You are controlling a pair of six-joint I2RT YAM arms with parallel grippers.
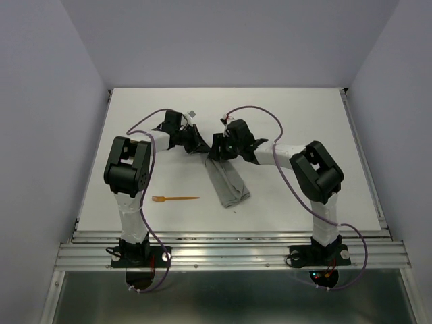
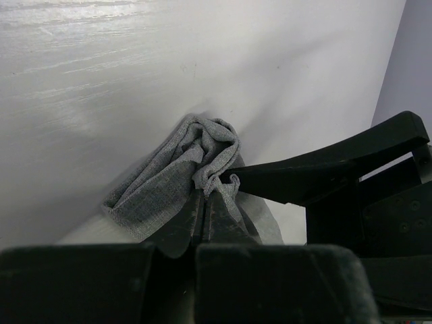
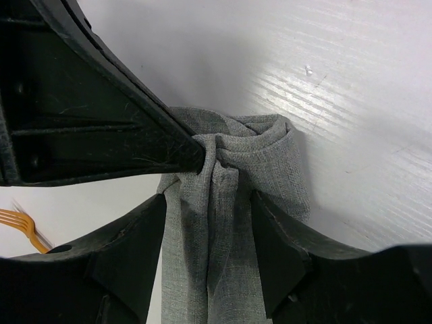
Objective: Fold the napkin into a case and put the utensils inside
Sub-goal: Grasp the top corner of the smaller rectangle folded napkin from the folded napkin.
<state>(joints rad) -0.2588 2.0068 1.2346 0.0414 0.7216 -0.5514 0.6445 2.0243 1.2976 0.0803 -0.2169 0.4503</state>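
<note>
The grey napkin point(image 1: 227, 183) lies folded into a narrow oblong strip near the middle of the table, its far end bunched up. My left gripper point(image 2: 206, 193) is shut on that bunched end point(image 2: 214, 152). In the right wrist view the left gripper's tip point(image 3: 192, 152) pinches the cloth point(image 3: 260, 158). My right gripper point(image 3: 209, 226) is open, its fingers point(image 3: 280, 253) standing either side of the strip, just behind the pinch. In the top view both grippers meet at the strip's far end, left gripper point(image 1: 201, 149) and right gripper point(image 1: 217, 151). An orange fork point(image 1: 177, 198) lies flat left of the strip, its tines point(image 3: 20, 225) showing in the right wrist view.
The white table point(image 1: 304, 121) is bounded by grey walls at the back and sides and a metal rail point(image 1: 229, 251) at the near edge. The right gripper's black finger point(image 2: 324, 172) crosses the left wrist view close to the cloth.
</note>
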